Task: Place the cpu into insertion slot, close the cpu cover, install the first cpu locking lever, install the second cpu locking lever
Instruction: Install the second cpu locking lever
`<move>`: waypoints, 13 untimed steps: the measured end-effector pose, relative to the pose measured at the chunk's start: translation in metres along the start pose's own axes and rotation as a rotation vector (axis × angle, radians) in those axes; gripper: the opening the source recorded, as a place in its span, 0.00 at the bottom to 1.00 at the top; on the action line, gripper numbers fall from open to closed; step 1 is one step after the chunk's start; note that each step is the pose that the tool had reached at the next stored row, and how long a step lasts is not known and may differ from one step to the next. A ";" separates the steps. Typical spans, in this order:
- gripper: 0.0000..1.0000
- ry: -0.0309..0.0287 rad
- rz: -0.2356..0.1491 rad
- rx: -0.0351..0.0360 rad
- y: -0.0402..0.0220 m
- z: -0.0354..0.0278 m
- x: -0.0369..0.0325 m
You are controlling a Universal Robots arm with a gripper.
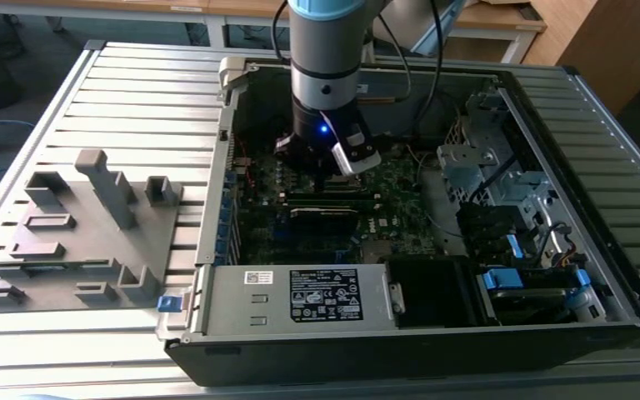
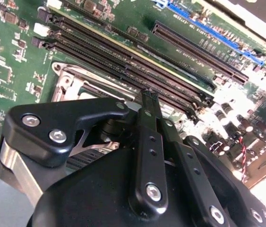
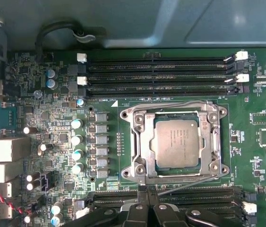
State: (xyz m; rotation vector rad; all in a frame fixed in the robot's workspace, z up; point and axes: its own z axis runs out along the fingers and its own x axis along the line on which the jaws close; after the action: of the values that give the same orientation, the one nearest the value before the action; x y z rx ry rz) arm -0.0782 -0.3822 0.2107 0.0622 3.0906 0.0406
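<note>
Hovering low inside the open computer case point(image 1: 587, 329), the gripper point(image 3: 148, 195) has its fingers pinched narrow, holding nothing, just beside the insertion slot point(image 3: 220, 142). The cpu point(image 3: 176, 142) lies seated there, its printed lettering too small to read, the cpu cover point(image 3: 142, 137) closed around it.

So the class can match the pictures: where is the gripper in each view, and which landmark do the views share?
Exterior view: gripper inside the computer case, over the motherboard.
Second wrist view: gripper tip before the memory slots.
First wrist view: gripper beside the cpu cover.
Shared landmark: memory slots.
</note>
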 end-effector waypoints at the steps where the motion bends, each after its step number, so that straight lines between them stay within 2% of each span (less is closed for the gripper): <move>1: 0.11 0.0000 0.000 -0.0001 -0.0005 0.0000 0.0000; 13: 0.11 0.0003 0.000 -0.0061 -0.0027 -0.0014 -0.0002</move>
State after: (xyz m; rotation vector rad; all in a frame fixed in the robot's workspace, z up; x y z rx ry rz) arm -0.0782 -0.3849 0.2121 0.0620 3.0907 0.0501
